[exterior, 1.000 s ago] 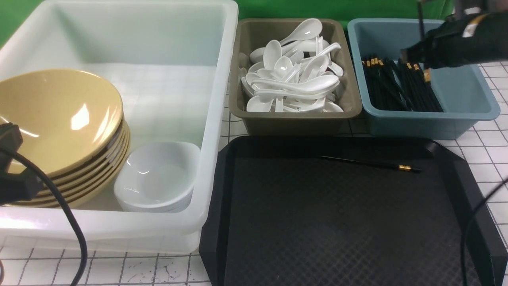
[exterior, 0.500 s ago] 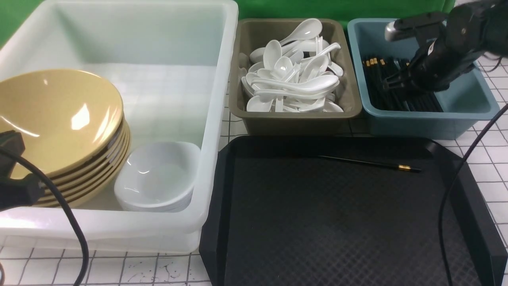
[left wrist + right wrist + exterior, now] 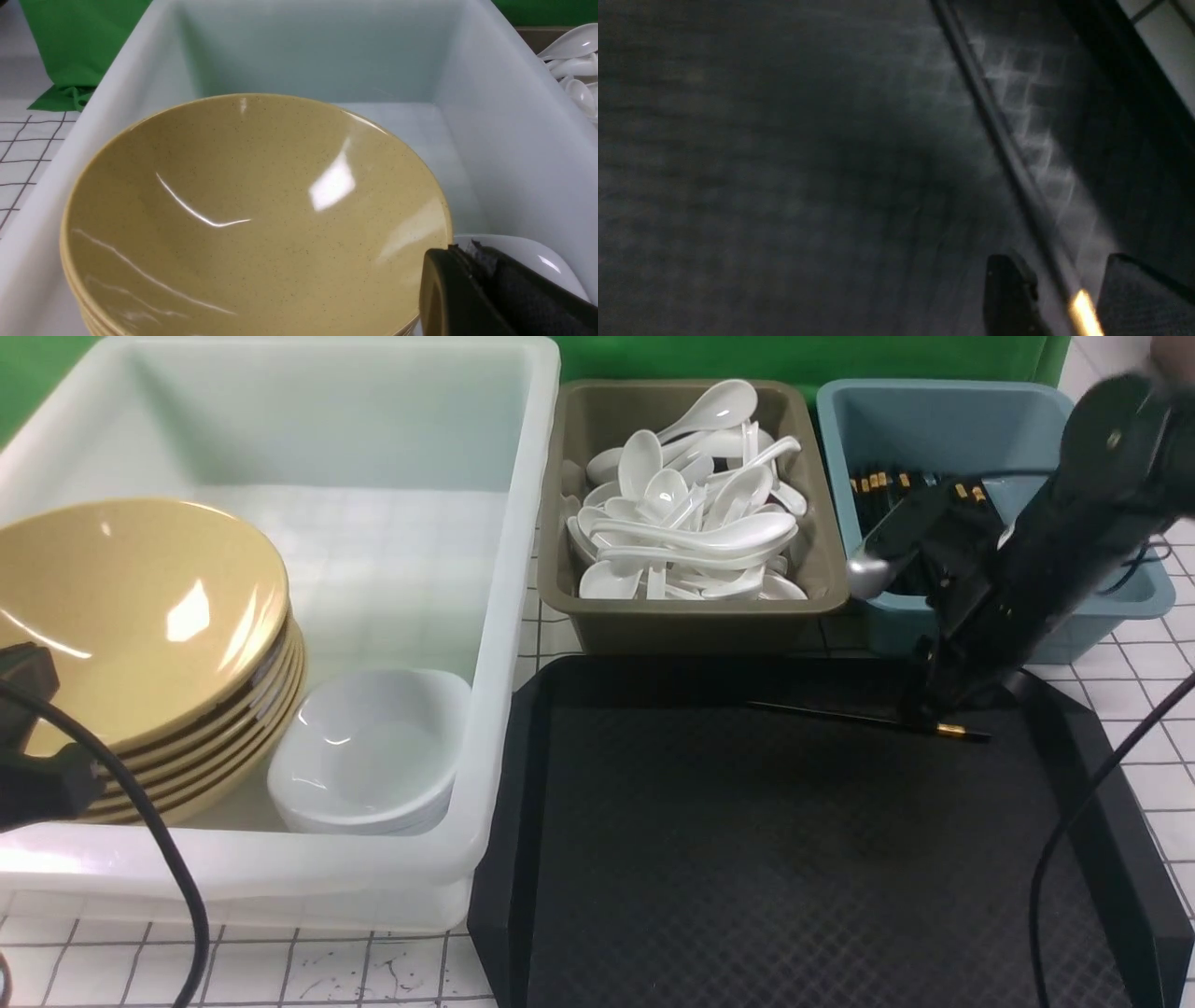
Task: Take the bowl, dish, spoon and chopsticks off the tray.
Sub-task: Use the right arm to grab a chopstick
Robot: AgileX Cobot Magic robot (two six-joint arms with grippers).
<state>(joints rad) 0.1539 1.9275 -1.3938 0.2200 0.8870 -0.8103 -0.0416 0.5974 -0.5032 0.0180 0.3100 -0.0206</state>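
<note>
Your right gripper [image 3: 920, 711] has swung down from the blue tub [image 3: 934, 415] to the tray's [image 3: 518, 756] 1 o'clock area, its jaws apart astride the lone chopstick [image 3: 840, 716] without pinching it. That chopstick lies flat on the tray floor, its long axis running 9 to 3 o'clock, gold-banded thick end at 3. Your left gripper [image 3: 460, 284] is pinched closed by the yellow bowls [image 3: 140, 616] at 9 o'clock, with a white bin beneath and a green backdrop [image 3: 794, 355] at 12.

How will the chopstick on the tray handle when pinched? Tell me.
The chopstick looks thin and straight: probably stiff and light. Lying flat on the tray, its narrow shaft may roll or slip aside. The right gripper straddles it, open, near the gold band, so it could pivot when lifted.
</note>
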